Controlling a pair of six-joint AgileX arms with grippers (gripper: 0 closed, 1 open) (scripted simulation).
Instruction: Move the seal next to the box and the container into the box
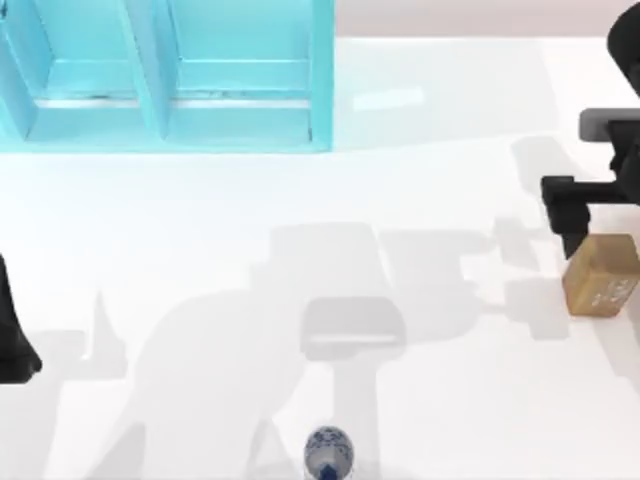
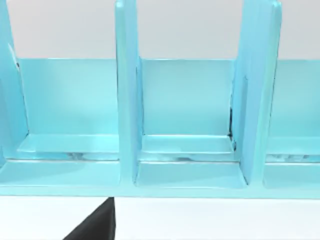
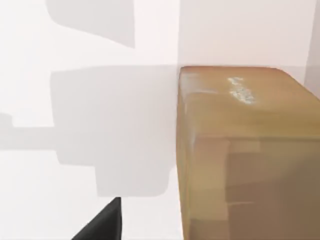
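Top view: the seal (image 1: 601,275), a tan-brown cube with faint white markings on one face, stands on the white table (image 1: 200,230) near its right edge, directly below the right gripper (image 1: 590,225), whose dark finger (image 1: 572,238) reaches down to the cube's upper left corner; whether this gripper is parted or clamped cannot be told. The container (image 1: 329,452), a small rounded white piece with a dark-blue pattern, sits at the near edge of the table around its middle, well apart from the seal. The box (image 1: 165,75), light blue and split by upright partitions, occupies the far left of the table. In the left wrist view its compartments (image 2: 187,167) hold nothing. The left arm (image 1: 15,330) rests at the left edge of the table. In the right wrist view the seal (image 3: 250,155) looms close.
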